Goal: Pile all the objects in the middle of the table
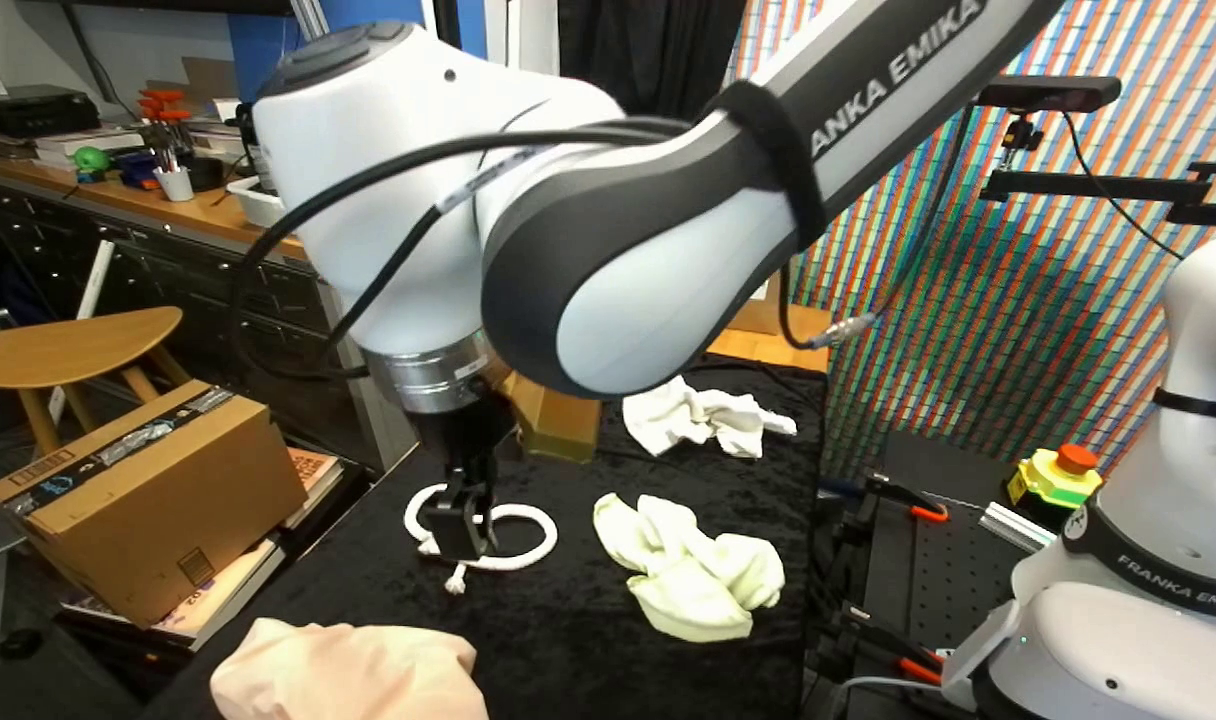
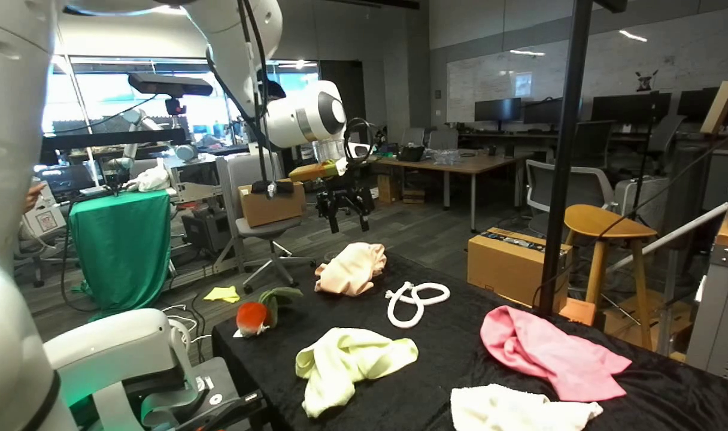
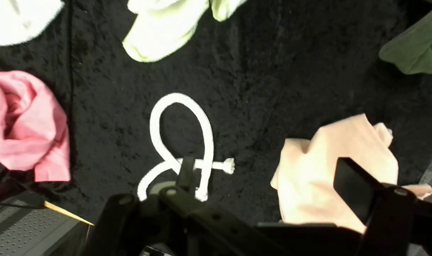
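My gripper (image 2: 349, 225) is open and empty, well above the black-covered table (image 2: 448, 347). In the wrist view its fingers (image 3: 265, 174) stand wide apart, one over the white rope (image 3: 208, 138), the other over the peach cloth (image 3: 312, 177). The looped rope (image 2: 405, 324) lies near the table's middle. The peach cloth (image 2: 352, 269) is bunched at one edge. A pale yellow-green cloth (image 2: 340, 359), a pink cloth (image 2: 549, 353) and a white cloth (image 2: 513, 410) lie spread apart. A red plush (image 2: 252, 317) with green leaves (image 3: 418, 49) sits at a corner. In an exterior view the arm hides the pink cloth.
A black post (image 2: 564, 155) stands by the table's edge. A cardboard box (image 1: 158, 490) is on the floor side beyond the table. Another white robot arm base (image 1: 1138, 600) and a yellow-red stop button (image 1: 1058, 478) are beside the table. A wooden stool (image 2: 609, 221) stands behind the box.
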Robot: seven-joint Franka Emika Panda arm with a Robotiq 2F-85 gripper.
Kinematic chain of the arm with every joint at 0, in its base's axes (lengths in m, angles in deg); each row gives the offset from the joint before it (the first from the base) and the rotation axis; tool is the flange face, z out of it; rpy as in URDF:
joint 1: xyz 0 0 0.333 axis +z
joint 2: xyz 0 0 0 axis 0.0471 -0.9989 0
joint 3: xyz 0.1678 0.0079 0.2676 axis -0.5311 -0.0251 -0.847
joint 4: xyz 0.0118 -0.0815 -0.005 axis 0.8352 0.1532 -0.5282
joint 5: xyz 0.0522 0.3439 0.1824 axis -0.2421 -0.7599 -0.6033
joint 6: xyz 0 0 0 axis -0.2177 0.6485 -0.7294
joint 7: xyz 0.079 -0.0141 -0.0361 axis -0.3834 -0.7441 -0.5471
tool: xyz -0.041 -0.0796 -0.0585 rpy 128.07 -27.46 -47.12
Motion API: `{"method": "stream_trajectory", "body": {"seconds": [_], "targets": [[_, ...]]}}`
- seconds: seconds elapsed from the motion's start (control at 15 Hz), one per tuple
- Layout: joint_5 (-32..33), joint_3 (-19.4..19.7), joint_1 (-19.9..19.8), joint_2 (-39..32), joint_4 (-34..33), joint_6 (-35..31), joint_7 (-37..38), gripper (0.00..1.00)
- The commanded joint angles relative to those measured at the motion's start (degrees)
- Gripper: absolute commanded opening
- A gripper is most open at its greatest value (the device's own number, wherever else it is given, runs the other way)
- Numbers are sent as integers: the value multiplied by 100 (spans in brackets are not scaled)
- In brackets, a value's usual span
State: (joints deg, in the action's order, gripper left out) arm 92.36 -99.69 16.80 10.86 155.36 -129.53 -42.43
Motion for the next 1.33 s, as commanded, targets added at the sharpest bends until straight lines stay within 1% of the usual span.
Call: {"method": "stream_trajectory", "body": {"seconds": [0.0,0.2,0.4,0.53,0.6,0.73,0.87,1.0,1.07,1.2,1.27], "targets": [[128,296,424,-771,-778,-325,77,100],[41,443,703,-1334,-1391,-126,-73,100],[-11,538,961,-1894,-2203,199,-252,100],[-25,596,1116,-2207,-2692,301,-304,100],[2,648,1206,-2414,-2955,313,-275,100],[-59,674,1327,-2648,-3265,232,-230,100],[-9,792,1509,-2890,-3441,-46,-46,100],[-107,870,1632,-2995,-3399,-434,228,100],[21,789,1596,-3023,-3294,-667,459,100],[146,949,1753,-3161,-3183,-1211,1000,100],[182,1020,1815,-3239,-3177,-1382,1207,100]]}}
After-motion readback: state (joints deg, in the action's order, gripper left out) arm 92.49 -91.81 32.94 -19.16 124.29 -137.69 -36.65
